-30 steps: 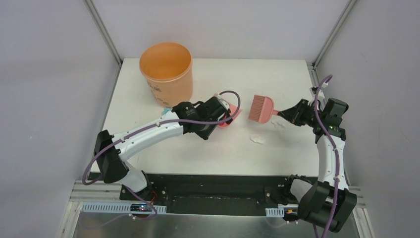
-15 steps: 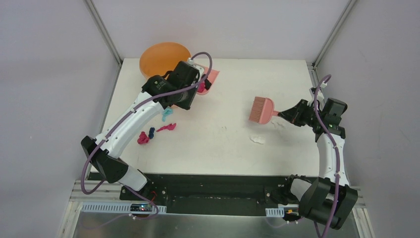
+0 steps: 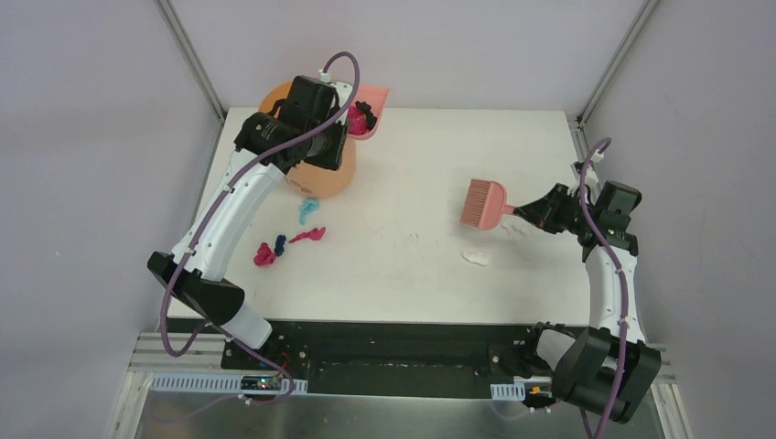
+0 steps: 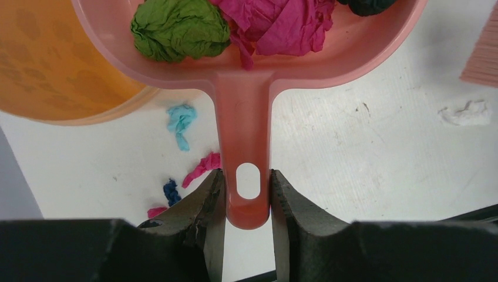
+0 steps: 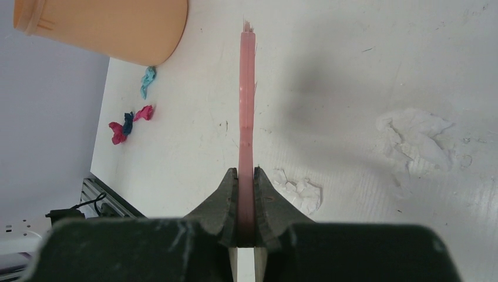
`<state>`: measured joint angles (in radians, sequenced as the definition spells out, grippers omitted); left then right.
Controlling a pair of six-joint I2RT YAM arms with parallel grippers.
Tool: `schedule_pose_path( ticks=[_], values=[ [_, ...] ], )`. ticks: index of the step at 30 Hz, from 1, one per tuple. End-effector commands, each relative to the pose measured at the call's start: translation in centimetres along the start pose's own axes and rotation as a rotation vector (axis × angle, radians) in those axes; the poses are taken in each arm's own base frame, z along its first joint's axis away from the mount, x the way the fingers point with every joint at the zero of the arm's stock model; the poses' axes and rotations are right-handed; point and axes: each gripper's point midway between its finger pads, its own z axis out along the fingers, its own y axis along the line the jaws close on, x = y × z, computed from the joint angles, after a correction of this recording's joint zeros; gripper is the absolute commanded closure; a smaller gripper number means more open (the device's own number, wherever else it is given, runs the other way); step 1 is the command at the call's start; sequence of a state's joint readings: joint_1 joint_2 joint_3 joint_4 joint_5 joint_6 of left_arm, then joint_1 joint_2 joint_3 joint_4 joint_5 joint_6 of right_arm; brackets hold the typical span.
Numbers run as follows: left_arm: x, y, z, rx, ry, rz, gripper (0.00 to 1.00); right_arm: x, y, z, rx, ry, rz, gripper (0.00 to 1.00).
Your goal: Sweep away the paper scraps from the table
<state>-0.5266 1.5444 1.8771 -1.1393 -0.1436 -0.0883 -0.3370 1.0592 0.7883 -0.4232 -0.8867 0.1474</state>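
My left gripper (image 3: 342, 119) is shut on the handle of the pink dustpan (image 3: 369, 103) and holds it raised beside the rim of the orange bucket (image 3: 316, 178). In the left wrist view the gripper (image 4: 248, 182) clamps the handle, and the pan (image 4: 241, 117) holds green (image 4: 179, 26), magenta (image 4: 282, 23) and black (image 4: 367, 6) paper scraps. Light blue (image 3: 309, 211), magenta (image 3: 311, 235), dark blue (image 3: 280, 245) and another magenta (image 3: 264, 255) scrap lie on the table (image 3: 412, 283). My right gripper (image 3: 526, 212) is shut on the pink hand brush (image 3: 482, 203), held low at the table's right.
White crumpled bits lie near the brush (image 3: 475, 257) and show in the right wrist view (image 5: 302, 192). The bucket stands at the back left corner (image 5: 106, 26). A black rail (image 3: 393, 334) runs along the front edge. Grey walls enclose the table.
My left arm has swung the loaded dustpan from the table's middle up and back to the bucket's rim, uncovering the scraps left of centre. The right arm and brush have stayed still.
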Motion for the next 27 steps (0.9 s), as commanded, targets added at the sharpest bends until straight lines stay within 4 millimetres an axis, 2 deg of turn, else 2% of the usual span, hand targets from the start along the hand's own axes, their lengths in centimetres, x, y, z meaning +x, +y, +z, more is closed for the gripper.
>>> schedule_pose_path(
  ticks=[1,5,9,15,19,27],
  values=[
    [-3.0,-1.1,0.2,0.091,-0.068,-0.062,1.00,-1.8,0.8,-0.5,-0.017,-0.041,-0.074,1.00],
    [-4.6,-0.5,0.9,0.103,-0.110,-0.123,1.00,-1.8,1.0,-0.6,-0.020,-0.042,-0.090,1.00],
    [-5.3,0.2,1.8,0.105,-0.148,-0.176,1.00,-1.7,0.9,-0.6,-0.019,-0.042,-0.095,1.00],
    [-5.9,0.6,2.2,0.208,-0.211,-0.320,1.00,-1.8,0.6,-0.6,-0.005,-0.042,-0.107,1.00],
    [-6.3,0.0,1.1,0.283,-0.331,-0.391,1.00,-1.7,0.3,-0.6,0.005,-0.042,-0.111,1.00],
    [-5.8,0.9,0.3,0.305,-0.499,-0.452,1.00,-1.6,-0.1,-0.3,0.001,-0.030,-0.092,1.00]
  ],
)
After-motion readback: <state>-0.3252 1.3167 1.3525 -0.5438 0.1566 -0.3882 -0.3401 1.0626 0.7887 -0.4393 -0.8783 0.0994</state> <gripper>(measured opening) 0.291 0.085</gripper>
